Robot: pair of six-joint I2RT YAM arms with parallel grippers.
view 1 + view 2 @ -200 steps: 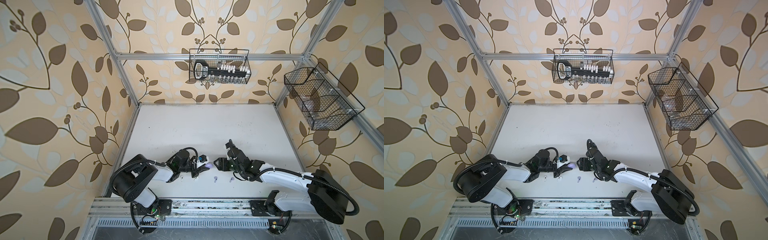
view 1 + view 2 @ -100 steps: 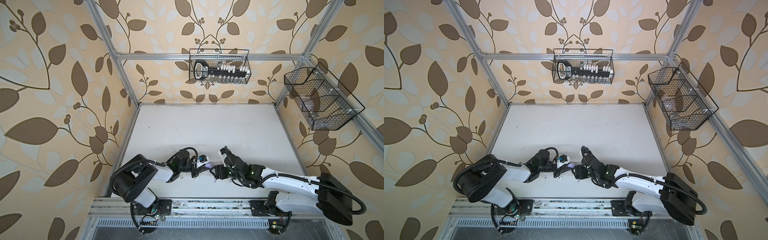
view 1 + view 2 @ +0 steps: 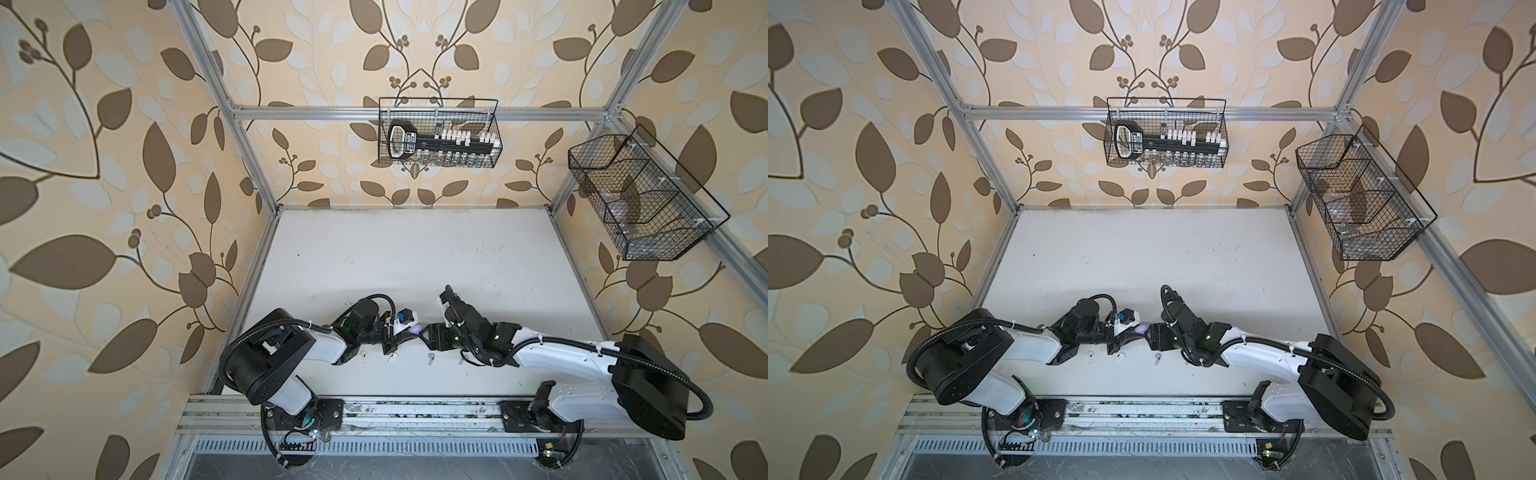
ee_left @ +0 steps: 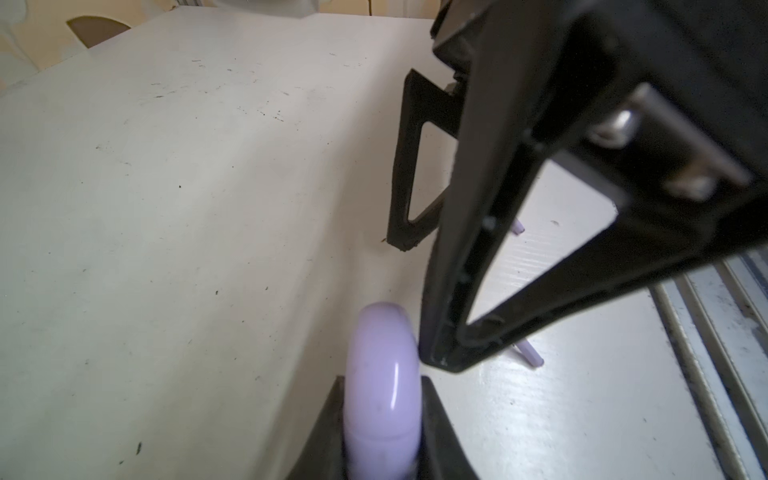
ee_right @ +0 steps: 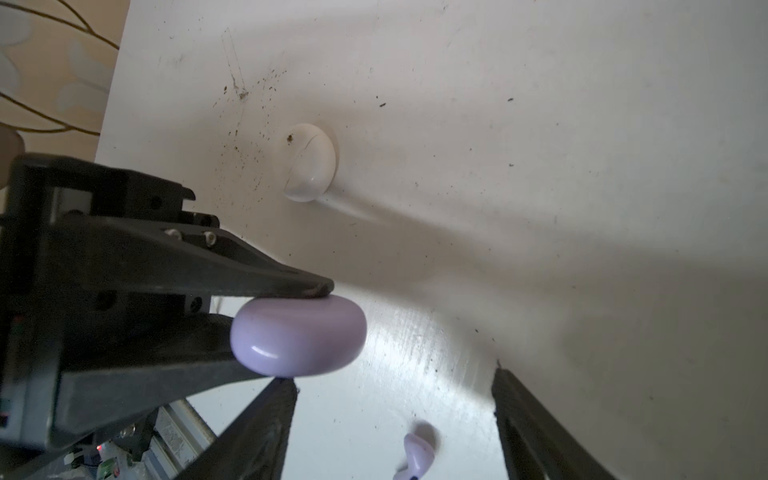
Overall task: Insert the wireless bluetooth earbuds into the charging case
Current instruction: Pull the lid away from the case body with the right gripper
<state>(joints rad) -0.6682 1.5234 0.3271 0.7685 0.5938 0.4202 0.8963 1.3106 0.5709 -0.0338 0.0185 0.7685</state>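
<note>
Leaf-patterned walls box in the white counter, where my two arms meet near the front edge. Over the last second I have swung the right tool across, and its spread jaws now stand just beside the lavender charging case. The left tool stays pinching that shut case. I judge the lid comes next, so nothing is loaded yet. Counting: two wire baskets on the walls; two cases, the white charging case lying shut on the counter; four loose earbuds, two white earbuds and two lavender earbuds.
</note>
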